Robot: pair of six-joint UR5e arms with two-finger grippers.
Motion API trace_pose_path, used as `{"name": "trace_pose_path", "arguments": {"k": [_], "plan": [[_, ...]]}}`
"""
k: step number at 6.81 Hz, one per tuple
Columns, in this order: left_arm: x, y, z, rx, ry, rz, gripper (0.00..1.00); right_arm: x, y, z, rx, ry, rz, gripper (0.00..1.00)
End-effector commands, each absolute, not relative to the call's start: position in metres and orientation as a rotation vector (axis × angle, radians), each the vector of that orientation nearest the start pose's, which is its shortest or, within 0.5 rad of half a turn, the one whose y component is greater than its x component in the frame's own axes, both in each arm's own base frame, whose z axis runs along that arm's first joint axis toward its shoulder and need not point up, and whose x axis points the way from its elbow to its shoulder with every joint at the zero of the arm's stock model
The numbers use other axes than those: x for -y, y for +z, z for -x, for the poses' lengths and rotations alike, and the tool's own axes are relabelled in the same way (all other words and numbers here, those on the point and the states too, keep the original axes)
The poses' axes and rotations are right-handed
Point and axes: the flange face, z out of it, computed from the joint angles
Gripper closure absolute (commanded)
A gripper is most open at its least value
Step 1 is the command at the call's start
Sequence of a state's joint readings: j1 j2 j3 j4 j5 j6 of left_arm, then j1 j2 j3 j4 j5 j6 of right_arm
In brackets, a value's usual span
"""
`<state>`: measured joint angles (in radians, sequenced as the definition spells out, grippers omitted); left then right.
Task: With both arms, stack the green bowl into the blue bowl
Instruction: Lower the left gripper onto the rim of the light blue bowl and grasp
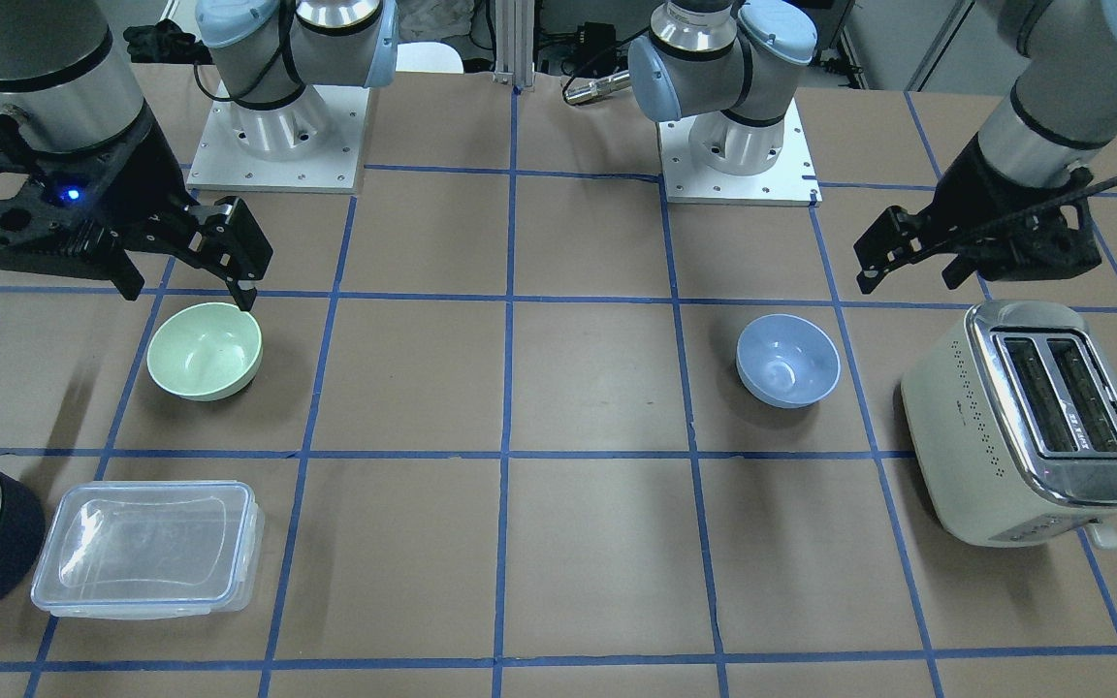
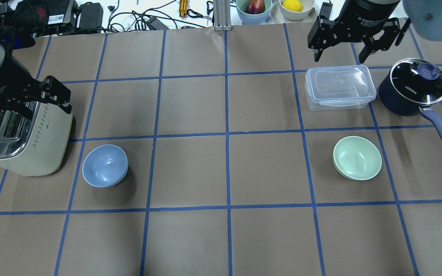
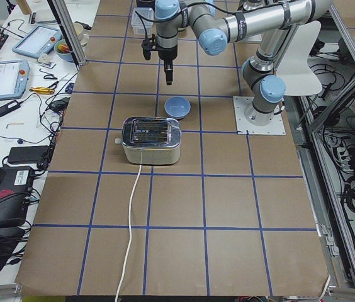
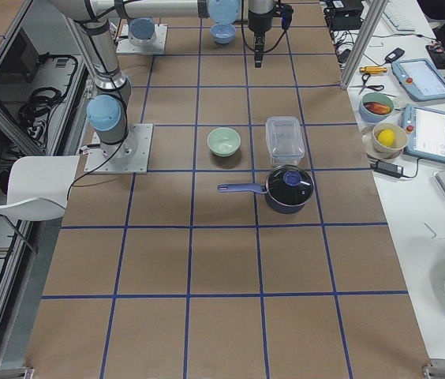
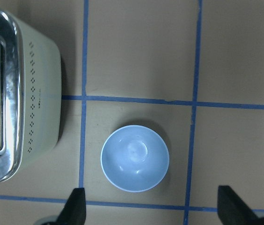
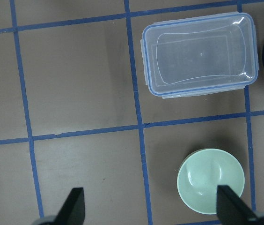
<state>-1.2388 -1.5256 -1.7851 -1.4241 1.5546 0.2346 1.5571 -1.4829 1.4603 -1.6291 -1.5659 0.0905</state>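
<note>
Brown paper table (image 2: 190,237), ruled into squares with blue tape. The green bowl (image 2: 357,158) stands upright on the robot's right half, near the clear lidded box (image 2: 340,87) and the saucepan (image 2: 413,90). The blue bowl (image 2: 105,165) stands upright on the left half, just beside the toaster (image 2: 21,142). The bowls are well apart and neither is held.

The step in hand appears to be the reach for the blue bowl. Bring the left gripper across until one finger is inside the rim and one outside, then lower it. In its wrist view the bowl lies off toward one finger, not midway between them. Keep clear of the toaster as you come down. Use the left gripper (image 5: 153,206) to steady the blue bowl by its rim, away from the toaster.

Both arms are raised with their grippers pointing down at the table. Each has its fingers spread wide and holds nothing.
</note>
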Motion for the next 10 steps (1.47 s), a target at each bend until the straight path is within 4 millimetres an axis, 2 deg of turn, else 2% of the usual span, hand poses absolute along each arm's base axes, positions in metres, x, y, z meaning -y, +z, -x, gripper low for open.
{"name": "trace_pose_path", "arguments": {"k": [1,3,4,6,7,8,10], "plan": [[0.481,0.341,-0.029,-3.157,0.022,0.143,0.00,0.539,0.503,-0.126,-3.126,-0.124,-0.163,0.00],[0.470,0.292,-0.057,-3.177,0.159,0.250,0.00,0.539,0.502,-0.126,-3.126,-0.122,-0.160,0.00],[0.470,0.268,-0.056,-3.183,0.179,0.263,0.00,0.539,0.501,-0.126,-3.126,-0.120,-0.163,0.00],[0.456,0.223,-0.050,-3.181,0.177,0.261,0.00,0.541,0.499,-0.127,-3.125,-0.115,-0.160,0.00],[0.451,0.214,-0.048,-3.188,0.211,0.264,0.00,0.541,0.499,-0.127,-3.125,-0.115,-0.160,0.00],[0.451,0.213,-0.048,-3.188,0.214,0.262,0.03,0.540,0.500,-0.127,-3.127,-0.115,-0.158,0.00],[0.458,0.205,-0.052,-3.180,0.198,0.248,0.15,0.540,0.500,-0.126,-3.127,-0.115,-0.158,0.00]]}}
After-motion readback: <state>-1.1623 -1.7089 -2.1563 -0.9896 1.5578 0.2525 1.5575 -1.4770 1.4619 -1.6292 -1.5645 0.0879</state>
